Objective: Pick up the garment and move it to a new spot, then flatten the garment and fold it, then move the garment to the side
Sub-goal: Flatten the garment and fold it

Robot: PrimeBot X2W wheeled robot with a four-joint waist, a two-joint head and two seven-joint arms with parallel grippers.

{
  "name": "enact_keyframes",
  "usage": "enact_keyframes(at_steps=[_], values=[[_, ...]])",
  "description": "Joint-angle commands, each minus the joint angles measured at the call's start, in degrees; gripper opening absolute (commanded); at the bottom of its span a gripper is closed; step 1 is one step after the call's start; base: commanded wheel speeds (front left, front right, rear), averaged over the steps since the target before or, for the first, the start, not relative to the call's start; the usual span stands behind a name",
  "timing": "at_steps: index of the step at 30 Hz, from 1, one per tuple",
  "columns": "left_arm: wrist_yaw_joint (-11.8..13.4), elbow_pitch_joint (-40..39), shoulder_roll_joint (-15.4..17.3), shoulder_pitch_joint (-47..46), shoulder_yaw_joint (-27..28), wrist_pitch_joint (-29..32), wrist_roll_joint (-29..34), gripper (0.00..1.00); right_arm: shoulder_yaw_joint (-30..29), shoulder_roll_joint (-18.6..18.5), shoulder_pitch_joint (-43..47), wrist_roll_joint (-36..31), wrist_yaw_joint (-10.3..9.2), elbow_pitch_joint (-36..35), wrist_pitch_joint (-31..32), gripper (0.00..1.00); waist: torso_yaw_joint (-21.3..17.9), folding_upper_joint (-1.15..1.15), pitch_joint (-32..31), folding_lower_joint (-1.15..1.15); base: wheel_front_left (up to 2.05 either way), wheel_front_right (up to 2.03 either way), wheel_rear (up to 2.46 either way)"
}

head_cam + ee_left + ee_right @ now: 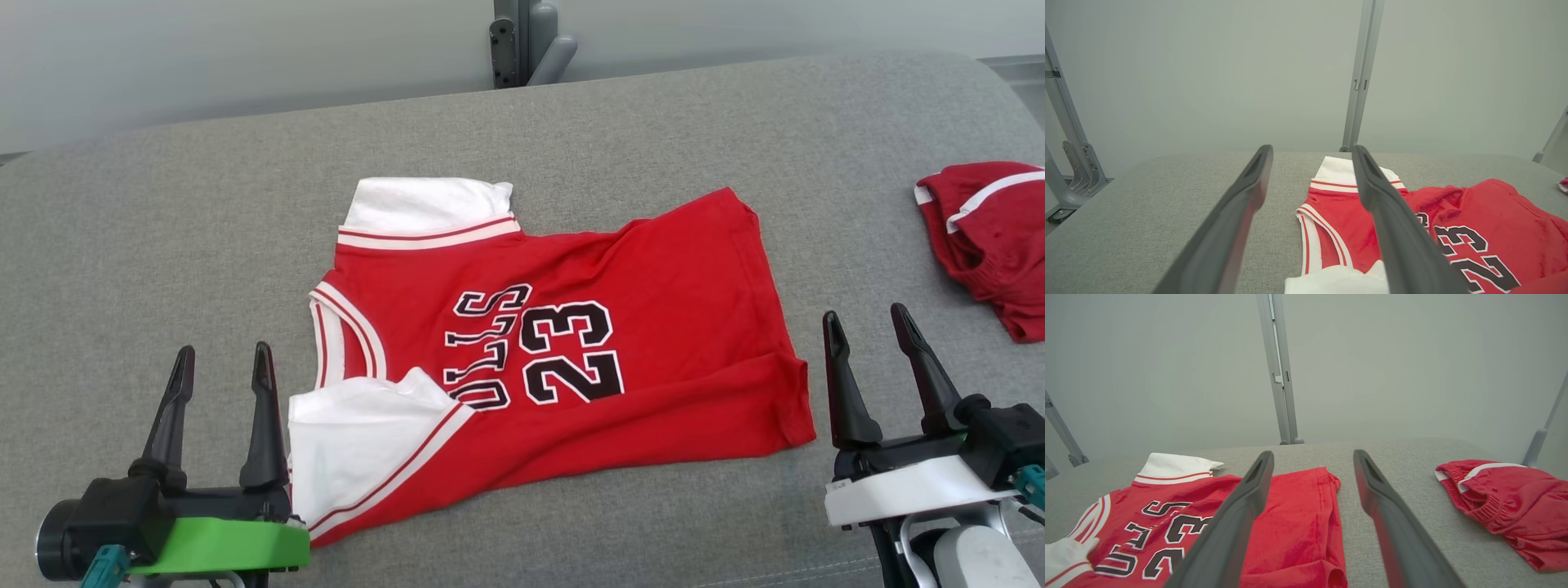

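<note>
The garment (pixel 571 269) is a red jersey with white sleeves and a black "23" print. It lies spread on the grey padded table (pixel 163 229), collar to the left, with its near edge folded over. My left gripper (pixel 220 363) stands open at the lower left, just beside the near white sleeve (pixel 351 433), holding nothing. My right gripper (pixel 873 322) stands open at the lower right, just past the jersey's hem, also empty. The left wrist view has the jersey (pixel 1494 220) behind the right finger (pixel 1392 228). In the right wrist view the jersey (pixel 1298 522) reaches from the left into the gap.
A second red garment with white trim (pixel 992 241) lies crumpled at the table's right edge, seen too in the right wrist view (pixel 1506 502). A grey post (pixel 526 41) stands behind the table's far edge. Bare grey surface lies on the left and far side.
</note>
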Motion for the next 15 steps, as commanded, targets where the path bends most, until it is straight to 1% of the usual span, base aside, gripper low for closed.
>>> enact_keyframes(at_steps=[1, 9, 12, 15], values=[[0.37, -0.09, 0.40, 0.44, 0.03, 0.20, 0.29, 1.00, -0.05, 0.06, 0.49, 0.13, -0.02, 0.08, -0.22, 1.00, 0.22, 0.00, -0.45, 0.00, 0.00, 0.00, 0.00], [0.27, -0.27, 0.70, 1.23, -0.71, 1.19, -0.23, 1.00, 0.50, 0.15, 1.12, 0.56, -0.02, 0.28, 0.53, 1.00, 0.57, 0.00, -1.05, 0.00, 0.00, 0.00, 0.00], [-0.33, 0.61, 0.74, 0.74, -1.16, 2.07, -0.78, 1.00, 0.14, 0.27, 1.23, 0.98, -0.02, 1.12, 1.15, 1.00, 0.77, 0.00, -0.87, 0.00, 0.00, 0.00, 0.00], [-1.74, 2.93, 0.20, 1.01, -2.57, 3.24, -2.15, 1.00, -0.47, 0.36, 2.33, 1.23, -0.02, 3.38, 1.68, 1.00, 1.33, 0.00, -0.70, 0.00, 0.00, 0.00, 0.00]])
